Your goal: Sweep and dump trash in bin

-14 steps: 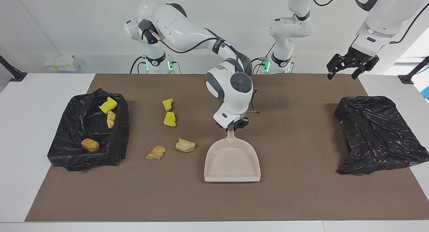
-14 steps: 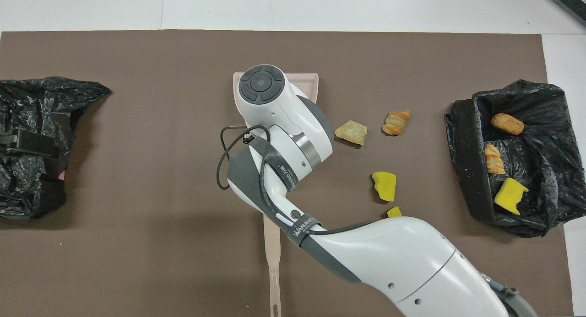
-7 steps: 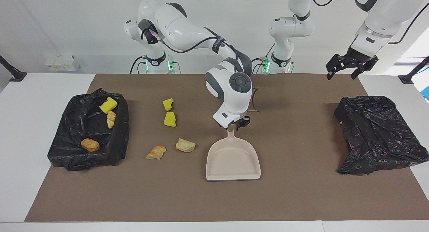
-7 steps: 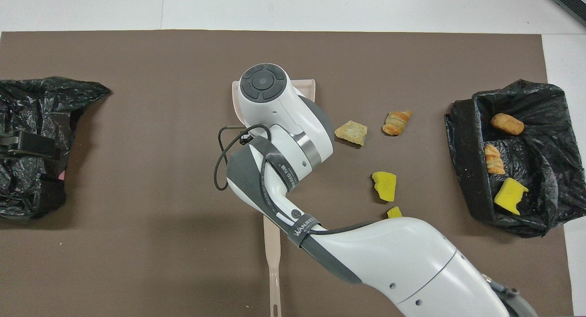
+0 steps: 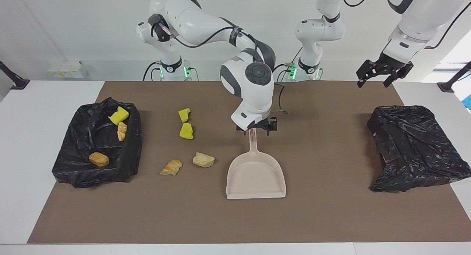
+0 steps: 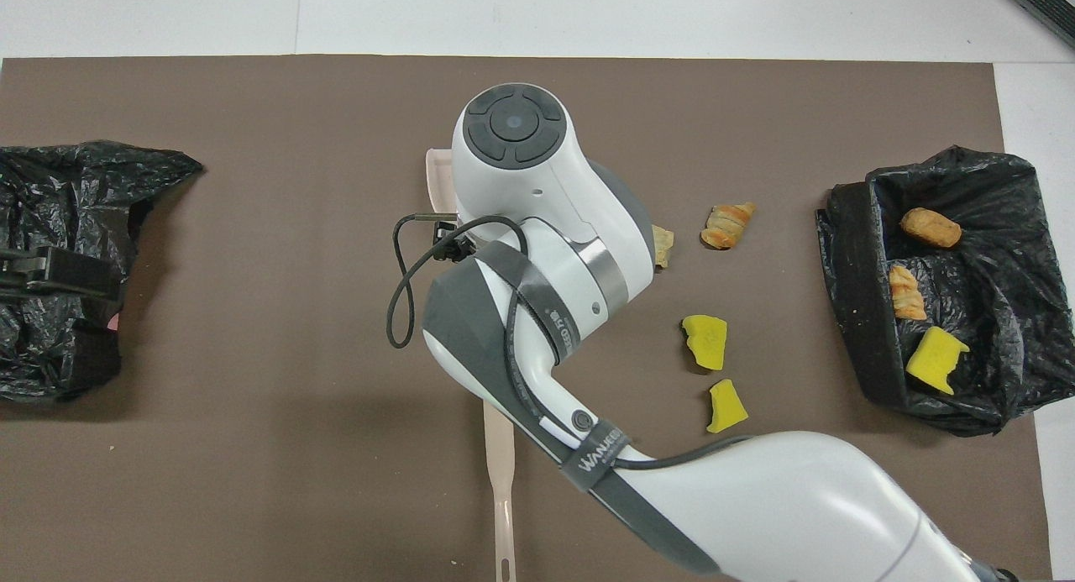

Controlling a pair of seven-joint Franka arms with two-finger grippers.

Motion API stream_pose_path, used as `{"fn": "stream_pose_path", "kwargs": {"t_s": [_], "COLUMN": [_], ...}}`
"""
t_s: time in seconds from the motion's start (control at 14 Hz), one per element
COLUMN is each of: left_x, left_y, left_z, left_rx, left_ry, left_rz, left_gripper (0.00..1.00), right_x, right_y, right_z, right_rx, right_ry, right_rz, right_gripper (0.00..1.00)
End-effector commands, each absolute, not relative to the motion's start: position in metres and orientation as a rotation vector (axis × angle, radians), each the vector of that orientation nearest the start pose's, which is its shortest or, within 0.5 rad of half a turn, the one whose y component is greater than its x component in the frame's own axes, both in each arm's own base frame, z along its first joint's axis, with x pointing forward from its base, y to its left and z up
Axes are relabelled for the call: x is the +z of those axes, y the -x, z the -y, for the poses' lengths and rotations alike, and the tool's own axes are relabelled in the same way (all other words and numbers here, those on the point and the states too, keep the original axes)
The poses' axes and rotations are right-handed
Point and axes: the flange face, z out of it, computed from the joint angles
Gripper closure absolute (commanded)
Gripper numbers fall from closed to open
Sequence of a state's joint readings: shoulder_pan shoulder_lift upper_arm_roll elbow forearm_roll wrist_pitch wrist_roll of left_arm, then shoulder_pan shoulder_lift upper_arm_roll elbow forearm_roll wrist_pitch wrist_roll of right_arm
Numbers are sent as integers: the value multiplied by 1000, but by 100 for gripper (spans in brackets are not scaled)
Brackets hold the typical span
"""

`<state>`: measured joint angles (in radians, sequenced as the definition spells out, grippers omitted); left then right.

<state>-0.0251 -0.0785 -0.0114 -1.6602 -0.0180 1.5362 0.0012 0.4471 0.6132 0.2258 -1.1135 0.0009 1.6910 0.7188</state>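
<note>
At mid-table, the beige dustpan point(image 5: 256, 176) lies flat on the brown mat point(image 5: 331, 218), its open lip toward the mat's edge farthest from the robots and its handle pointing at them. The right gripper point(image 5: 256, 127) hangs over the handle's top, fingers spread to either side of it and no grip evident. Four scraps of trash lie loose on the mat between the pan and the bin at the right arm's end: two sponge chunks point(image 5: 186, 131) and, farther from the robots, two bread lumps point(image 5: 203, 159). Bare mat separates them from the pan. Three more scraps point(image 5: 118, 116) lie in that black-lined bin point(image 5: 73, 174). The left gripper point(image 5: 381, 71), jaws wide, waits above the second bin point(image 5: 415, 152). Broad open mat runs along the edge farthest from the robots.
</note>
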Motion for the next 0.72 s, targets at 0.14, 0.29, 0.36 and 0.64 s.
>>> {"fn": "stream_pose_path", "kwargs": {"t_s": [0.14,0.29,0.36,0.64], "left_x": [581,550,534,464], "left_y": [-533,-550,-556,-575], "left_z": [66,111,131,222], "left_rx": [27,-15,-14,-56], "left_ry": [3142,3148,3150,3156], "left_rz": [-179,-119,-89,-8], "left_gripper": [0,0,0,0], "right_x": [506,495,485,437], "right_y": [-517,-483,-465,-388], "right_z": [-363,-366,-365,-374], "right_rx": [194,204,205,257], "right_ry": [3089,3111,3090,3026], "right_rz": [-224,-224,-252,-261], "right_gripper": [0,0,0,0]}}
